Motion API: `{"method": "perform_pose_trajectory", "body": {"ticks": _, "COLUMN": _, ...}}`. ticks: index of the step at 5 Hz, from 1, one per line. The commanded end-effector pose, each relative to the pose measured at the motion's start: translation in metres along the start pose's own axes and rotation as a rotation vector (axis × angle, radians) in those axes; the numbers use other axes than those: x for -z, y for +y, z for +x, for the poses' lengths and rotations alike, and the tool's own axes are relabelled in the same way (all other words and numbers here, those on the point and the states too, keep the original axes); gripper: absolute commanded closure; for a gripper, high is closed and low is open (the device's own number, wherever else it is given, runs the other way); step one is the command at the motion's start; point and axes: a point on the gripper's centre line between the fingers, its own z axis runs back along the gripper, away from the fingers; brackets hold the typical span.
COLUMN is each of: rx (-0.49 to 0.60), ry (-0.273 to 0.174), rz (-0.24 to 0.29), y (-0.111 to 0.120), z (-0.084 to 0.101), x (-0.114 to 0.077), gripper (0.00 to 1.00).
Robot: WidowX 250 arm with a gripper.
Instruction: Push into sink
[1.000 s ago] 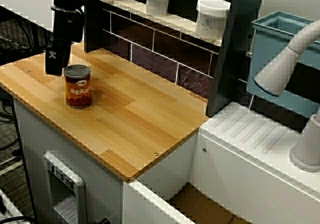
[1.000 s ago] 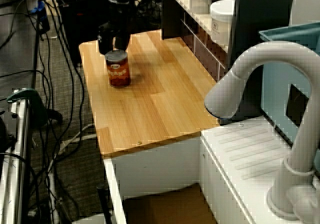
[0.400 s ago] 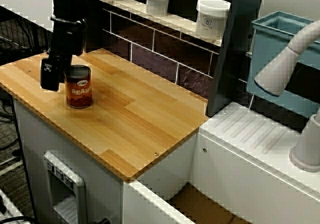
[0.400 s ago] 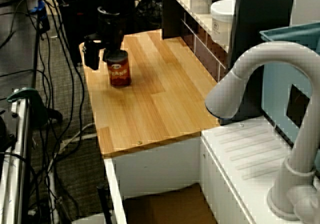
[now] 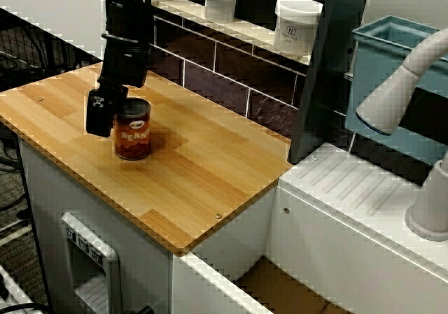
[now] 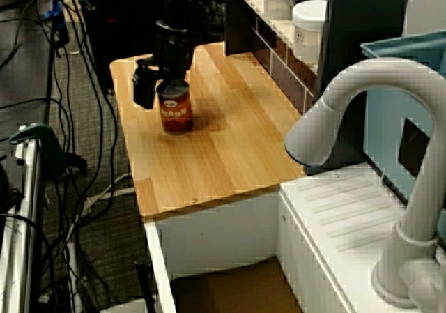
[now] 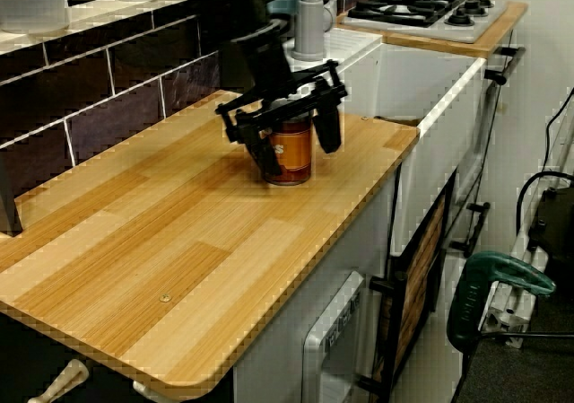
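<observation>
A brown beans can (image 5: pixel 133 138) stands upright on the wooden countertop (image 5: pixel 196 167), toward its left end. My black gripper (image 7: pixel 296 143) is down at the can and open, its jaws spread wider than the can. In the front view one finger (image 5: pixel 99 115) sits against the can's left side, the side away from the sink. The white sink (image 5: pixel 350 188), with its ribbed draining surface and pale-grey curved tap (image 5: pixel 399 90), lies past the countertop's right edge. From the sink end, the can (image 6: pixel 175 111) appears far off, beyond the tap (image 6: pixel 362 97).
A dark pillar (image 5: pixel 325 69) stands at the back between countertop and sink. A tiled shelf behind carries white jars (image 5: pixel 297 24). A blue-green tub (image 5: pixel 392 55) sits behind the tap. Cables are on the floor in front, and a green tool is on a metal rail above it.
My gripper came beside the can's left side and moved right. The can slid a short way along the countertop toward the sink, still upright.
</observation>
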Motion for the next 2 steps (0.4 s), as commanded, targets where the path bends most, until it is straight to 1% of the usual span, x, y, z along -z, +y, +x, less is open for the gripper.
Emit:
{"method": "perform_pose_trajectory", "body": {"ticks": 1, "rx": 0.051, "ry": -0.026, "rz": -0.008, "y": -0.0081, "z": 0.0209, "x": -0.0144, "gripper": 0.0}}
{"method": "perform_pose_trajectory", "body": {"ticks": 2, "rx": 0.081, "ry": -0.033, "rz": -0.038, "y": -0.017, "z": 0.021, "x": -0.017, "gripper": 0.0}}
